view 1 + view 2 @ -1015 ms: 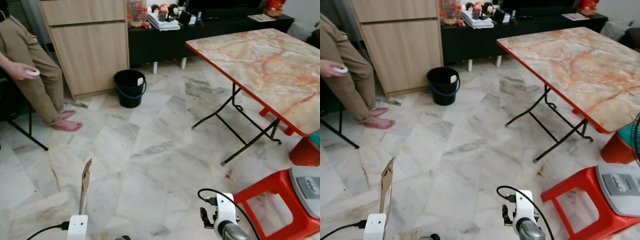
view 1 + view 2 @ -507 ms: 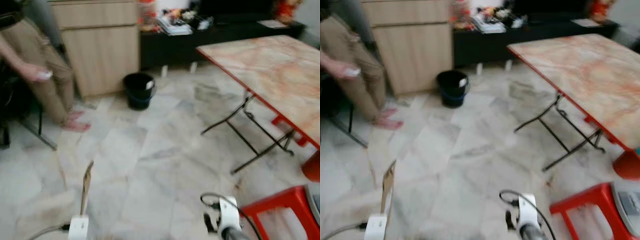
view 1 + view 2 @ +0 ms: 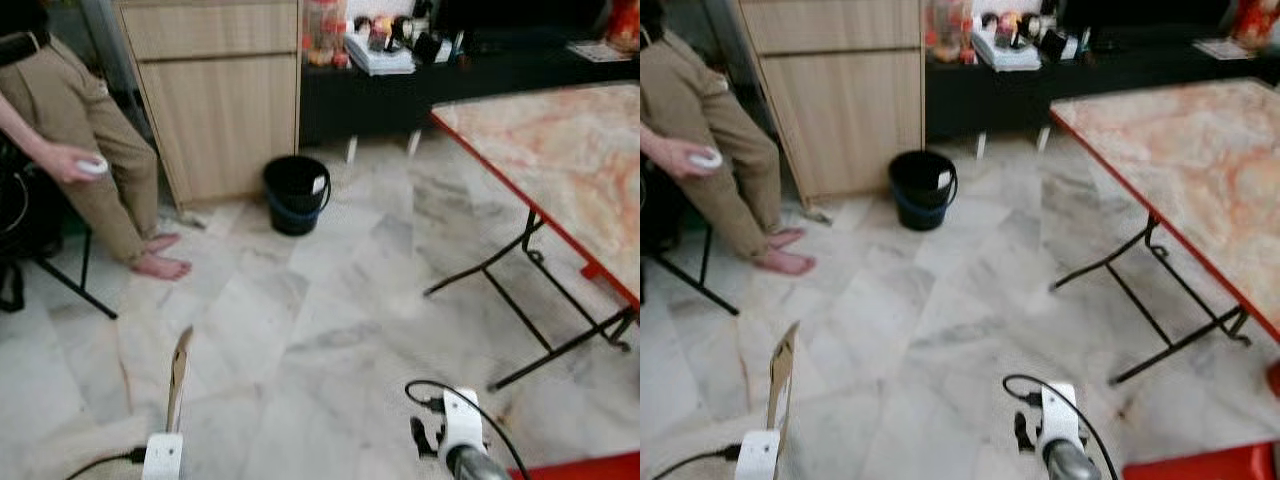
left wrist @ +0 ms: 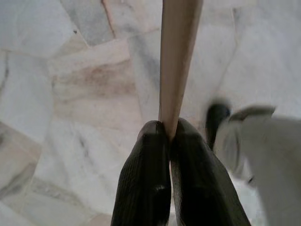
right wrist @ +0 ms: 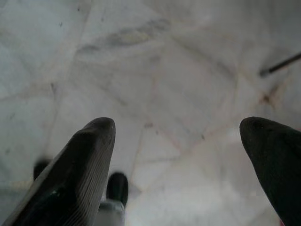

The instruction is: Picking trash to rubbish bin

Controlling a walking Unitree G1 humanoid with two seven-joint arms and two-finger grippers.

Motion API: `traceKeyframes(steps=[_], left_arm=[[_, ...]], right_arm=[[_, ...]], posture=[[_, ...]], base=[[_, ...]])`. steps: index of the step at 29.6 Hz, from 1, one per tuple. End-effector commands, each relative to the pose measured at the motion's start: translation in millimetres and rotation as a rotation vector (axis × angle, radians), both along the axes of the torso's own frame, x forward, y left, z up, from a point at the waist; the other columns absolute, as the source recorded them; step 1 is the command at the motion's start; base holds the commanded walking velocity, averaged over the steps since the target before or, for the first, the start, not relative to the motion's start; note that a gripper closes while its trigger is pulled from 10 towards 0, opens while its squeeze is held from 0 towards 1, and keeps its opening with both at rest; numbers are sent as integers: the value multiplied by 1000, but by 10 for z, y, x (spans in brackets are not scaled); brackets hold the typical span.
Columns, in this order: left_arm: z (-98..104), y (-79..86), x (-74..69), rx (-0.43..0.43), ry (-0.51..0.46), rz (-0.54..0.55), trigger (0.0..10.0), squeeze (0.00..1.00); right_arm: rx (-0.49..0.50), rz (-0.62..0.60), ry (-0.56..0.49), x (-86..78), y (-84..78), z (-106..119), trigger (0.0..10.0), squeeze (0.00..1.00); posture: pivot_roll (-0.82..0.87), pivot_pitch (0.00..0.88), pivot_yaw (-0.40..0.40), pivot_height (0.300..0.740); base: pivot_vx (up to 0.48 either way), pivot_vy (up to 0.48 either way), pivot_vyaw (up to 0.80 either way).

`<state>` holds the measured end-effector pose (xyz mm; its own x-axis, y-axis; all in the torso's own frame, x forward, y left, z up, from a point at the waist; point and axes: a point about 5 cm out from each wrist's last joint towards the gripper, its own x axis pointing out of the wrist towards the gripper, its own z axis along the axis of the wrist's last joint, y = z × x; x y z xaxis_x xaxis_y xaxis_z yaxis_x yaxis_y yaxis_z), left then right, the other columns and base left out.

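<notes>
A flat brown cardboard piece (image 3: 178,378) stands edge-on above my left wrist at the lower left. In the left wrist view my left gripper (image 4: 169,134) is shut on the cardboard piece (image 4: 176,56), which sticks out past the fingertips over the marble floor. The black rubbish bin (image 3: 296,194) stands on the floor ahead, in front of the wooden cabinet (image 3: 220,95). My right gripper (image 5: 176,136) is open over bare floor with nothing between its fingers (image 5: 80,169); its wrist (image 3: 458,445) is low at the right.
A person (image 3: 75,150) sits at the left holding a small white object, bare feet (image 3: 160,262) on the floor. A marble-top folding table (image 3: 560,170) with black legs stands at the right. A black TV console (image 3: 440,70) with clutter is behind.
The camera has swung left: the bin, cabinet and person sit further right in view and the red stool has nearly left the frame. The cardboard stays held in the left gripper.
</notes>
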<state>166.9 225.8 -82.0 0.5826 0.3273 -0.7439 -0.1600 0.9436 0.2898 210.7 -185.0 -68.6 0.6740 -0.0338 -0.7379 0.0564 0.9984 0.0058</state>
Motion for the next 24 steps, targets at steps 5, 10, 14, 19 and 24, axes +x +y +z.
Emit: traceKeyframes(steps=[5, 10, 14, 19, 24], left_arm=[[-11, 54, -56, 17, 14, 2, 10000, 0], [-11, 51, -55, 16, 14, 4, 10000, 0], [-10, 61, -58, 17, 15, 2, 10000, 0], [-8, 86, -66, 23, 17, -2, 10000, 0], [6, 150, -74, 40, 20, -12, 10000, 0]], right_arm=[[8, 33, -7, 33, 78, 11, 10000, 0], [8, 32, -6, 35, 80, 11, 10000, 0], [19, 13, -4, 33, 83, 9, 10000, 0], [21, 3, -4, 30, 97, 5, 10000, 0], [28, -18, -5, 20, 122, -3, 10000, 0]], posture=[[52, 132, -100, 740], [53, 134, -99, 740], [56, 136, -94, 740], [65, 138, -78, 740], [79, 141, -71, 740]], base=[[480, 0, 178], [480, 0, 425], [480, 0, 0], [480, 0, 0], [480, 0, 0]])
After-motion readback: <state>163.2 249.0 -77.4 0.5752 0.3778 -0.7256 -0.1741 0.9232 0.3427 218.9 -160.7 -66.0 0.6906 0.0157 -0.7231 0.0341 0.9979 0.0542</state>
